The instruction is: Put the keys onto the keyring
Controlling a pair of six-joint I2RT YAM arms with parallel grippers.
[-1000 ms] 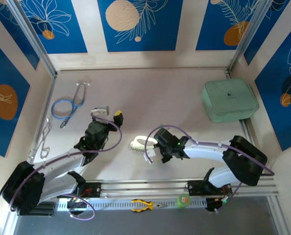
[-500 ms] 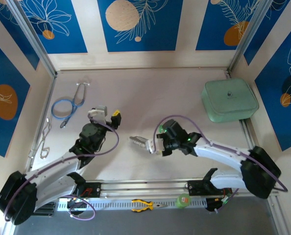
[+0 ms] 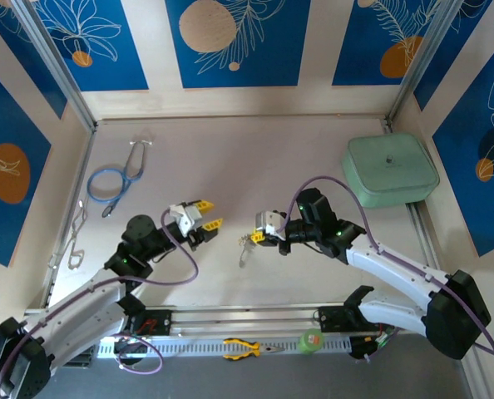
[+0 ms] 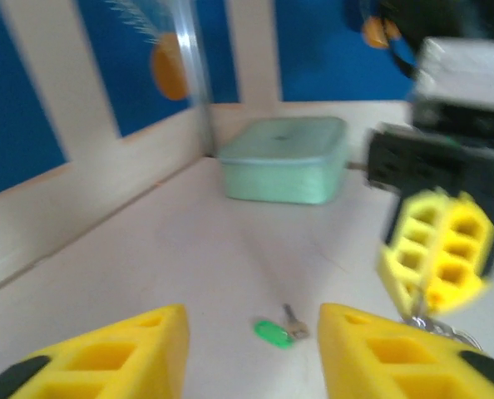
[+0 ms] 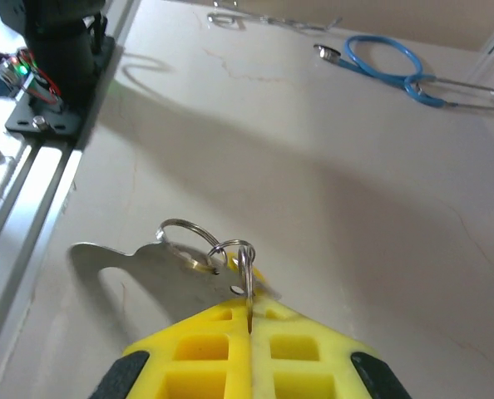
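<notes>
Pads of the right claw [image 5: 249,320] are pressed together on one silver ring of the keyring [image 5: 199,241]. Its other rings and a flat grey tab [image 5: 139,270] hang from the grip above the bench [image 3: 230,158]. A second ago the keyring lay on the bench beside this claw; since then the claw has clamped, lifted it clear and swung it toward the middle.

Across from it, the left claw [image 3: 207,213] has come in from farther left and turned to face the other. Its jaws have narrowed from wide to roughly half, with nothing between them. From the left wrist, the green-headed key [image 4: 274,331] lies flat on the bench just beyond those fingers, past the hanging rings.

As I read it, the keyring is now held up ready, no key is on it yet, and the left claw looks to be coming to it next.

Farther out, at the far right of the bench, the mint-green case [image 3: 388,170] sits with its lid shut, so its contents cannot be told. The stethoscope [image 3: 114,179] lies far left.
</notes>
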